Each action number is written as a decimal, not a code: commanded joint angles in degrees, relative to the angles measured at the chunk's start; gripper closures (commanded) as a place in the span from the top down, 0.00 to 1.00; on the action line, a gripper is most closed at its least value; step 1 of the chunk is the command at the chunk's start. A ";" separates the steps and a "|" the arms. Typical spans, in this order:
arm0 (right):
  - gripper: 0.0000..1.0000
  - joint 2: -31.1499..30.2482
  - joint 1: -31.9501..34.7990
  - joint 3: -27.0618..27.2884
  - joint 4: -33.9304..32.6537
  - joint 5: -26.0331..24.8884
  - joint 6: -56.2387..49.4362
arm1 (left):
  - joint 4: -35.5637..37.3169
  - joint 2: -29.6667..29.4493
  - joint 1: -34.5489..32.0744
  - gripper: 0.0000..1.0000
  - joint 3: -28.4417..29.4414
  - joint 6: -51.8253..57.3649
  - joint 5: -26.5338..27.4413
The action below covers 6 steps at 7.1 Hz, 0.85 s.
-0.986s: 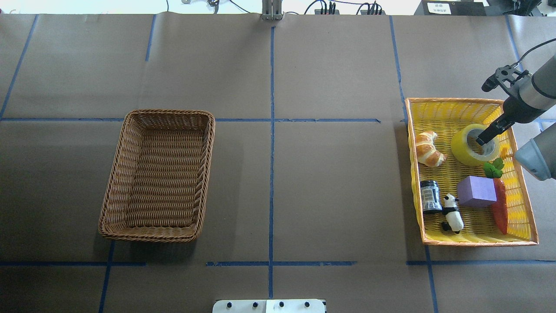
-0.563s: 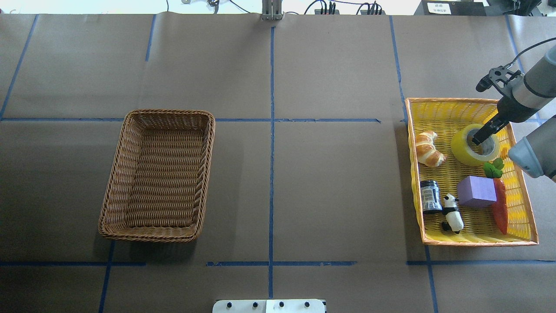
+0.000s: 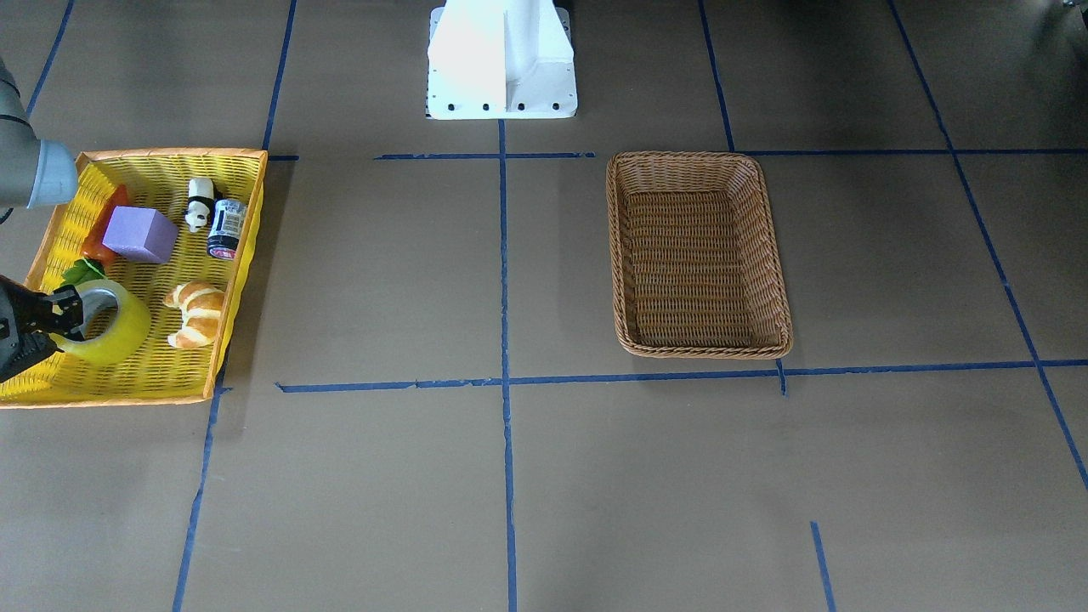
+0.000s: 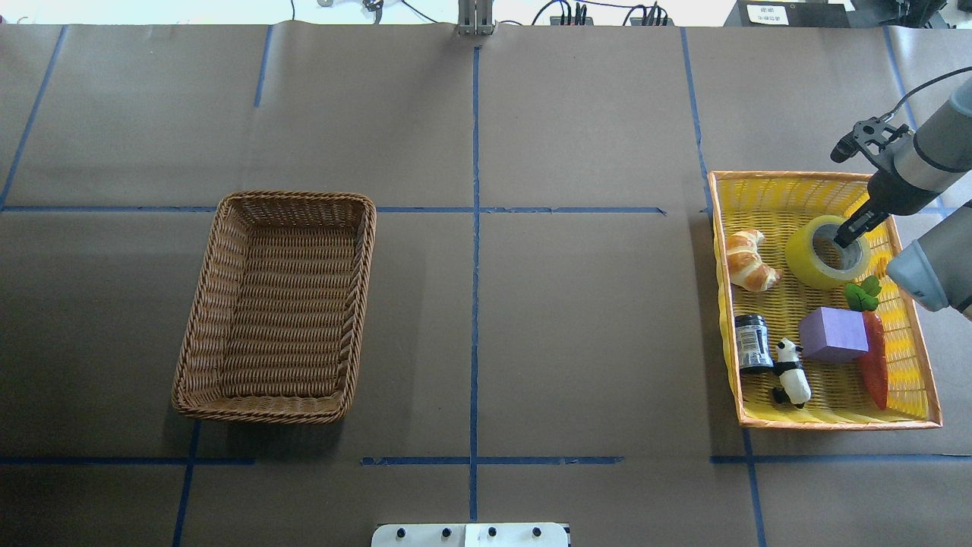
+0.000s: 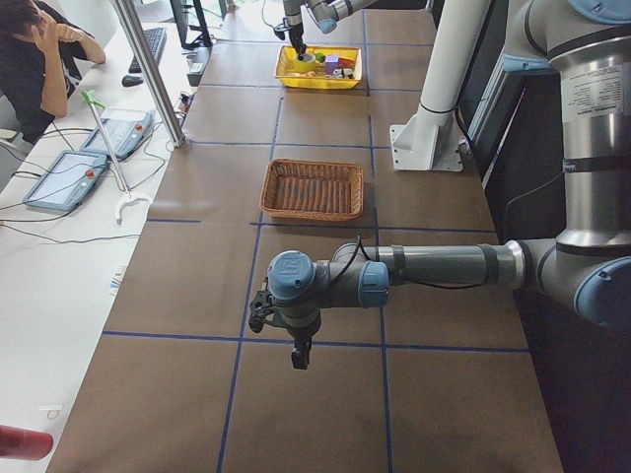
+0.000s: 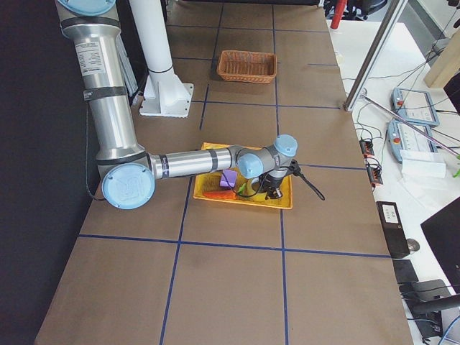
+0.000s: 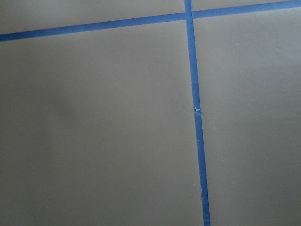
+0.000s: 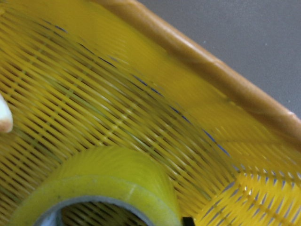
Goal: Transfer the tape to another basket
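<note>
1. Your right hand [image 4: 844, 237] pinches the tape [image 4: 806, 258] by its wall, one finger in the core, inside the yellow tray [image 4: 774, 190].
2. The croissant [image 4: 748, 260] and purple block [image 4: 833, 334] sit right near it.
3. Left hand [image 5: 296, 350]: empty, but can't tell whether it's open or closed. The basket [image 4: 364, 289] sits well apart on the surface.

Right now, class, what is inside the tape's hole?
One finger of the right claw is inside it, pinching the tape by its wall. The claw covers whatever lies beneath it in the hole.

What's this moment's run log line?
right gripper: clamps tape wall | tape: in yellow basket | wicker basket: empty | left gripper: over table
</note>
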 commanded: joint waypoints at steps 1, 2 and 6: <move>0.00 0.04 0.21 0.67 0.00 0.03 0.20 | 0.00 0.06 0.00 1.00 -0.23 0.00 0.00; 0.00 0.12 1.69 1.11 0.00 -0.05 0.20 | 0.00 0.06 0.00 1.00 -0.23 0.00 0.00; 0.00 0.21 7.16 7.14 -0.18 2.58 14.01 | -0.61 -2.47 0.00 1.00 -1.63 -0.18 0.09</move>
